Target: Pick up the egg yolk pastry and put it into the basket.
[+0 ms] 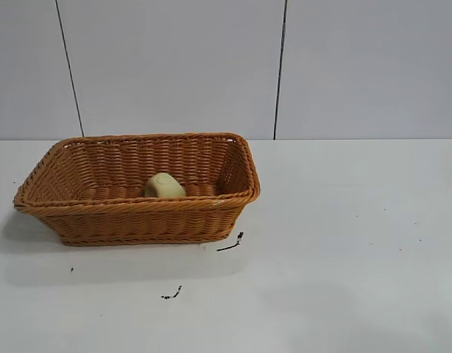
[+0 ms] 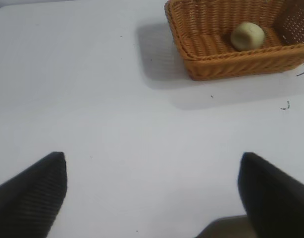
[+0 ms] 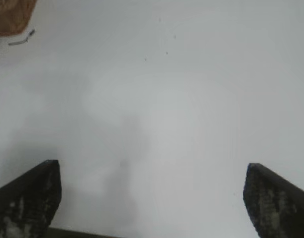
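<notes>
Egg yolk pastry [image 1: 164,186] resting inside the basket [image 1: 138,217] on the white table [image 1: 344,243], left gripper [image 2: 152,196] spread wide and empty above bare tabletop, right gripper [image 3: 151,198] likewise spread, empty.

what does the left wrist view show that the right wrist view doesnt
Only the left wrist view shows the egg yolk pastry lying inside the basket, plus the left gripper, open over bare table. Only the right wrist view shows the right gripper, also open, empty. Both share the white table, a part of the basket, and a dark scrap beside it.
</notes>
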Action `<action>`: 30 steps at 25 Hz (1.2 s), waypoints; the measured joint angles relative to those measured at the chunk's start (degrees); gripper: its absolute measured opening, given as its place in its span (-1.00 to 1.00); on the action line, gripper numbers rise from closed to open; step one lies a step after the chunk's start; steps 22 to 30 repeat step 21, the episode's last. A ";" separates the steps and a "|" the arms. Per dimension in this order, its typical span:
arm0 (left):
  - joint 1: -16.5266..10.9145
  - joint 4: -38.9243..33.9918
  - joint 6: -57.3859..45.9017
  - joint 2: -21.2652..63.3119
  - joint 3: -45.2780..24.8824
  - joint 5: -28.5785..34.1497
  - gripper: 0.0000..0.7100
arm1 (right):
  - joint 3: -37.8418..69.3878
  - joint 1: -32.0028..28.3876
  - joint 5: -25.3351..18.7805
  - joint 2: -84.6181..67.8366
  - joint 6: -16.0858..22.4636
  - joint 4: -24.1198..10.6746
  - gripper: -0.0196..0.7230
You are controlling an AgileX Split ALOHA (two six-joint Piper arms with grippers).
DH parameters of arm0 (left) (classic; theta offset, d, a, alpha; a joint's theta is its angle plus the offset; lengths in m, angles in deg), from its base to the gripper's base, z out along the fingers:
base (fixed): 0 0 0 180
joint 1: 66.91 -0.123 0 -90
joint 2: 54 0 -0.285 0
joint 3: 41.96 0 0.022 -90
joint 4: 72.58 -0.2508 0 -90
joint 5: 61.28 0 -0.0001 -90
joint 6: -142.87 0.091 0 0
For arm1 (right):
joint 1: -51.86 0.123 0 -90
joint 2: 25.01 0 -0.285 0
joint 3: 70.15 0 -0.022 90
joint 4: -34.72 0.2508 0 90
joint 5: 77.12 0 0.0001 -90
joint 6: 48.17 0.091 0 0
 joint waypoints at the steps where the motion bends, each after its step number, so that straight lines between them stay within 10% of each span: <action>1: 0.00 0.00 0.00 0.00 0.00 0.00 0.96 | 0.00 0.00 0.00 -1.85 0.00 0.00 0.92; 30: 0.00 0.00 0.00 0.00 0.00 0.00 0.96 | 0.17 0.00 0.07 -9.12 0.00 0.00 0.92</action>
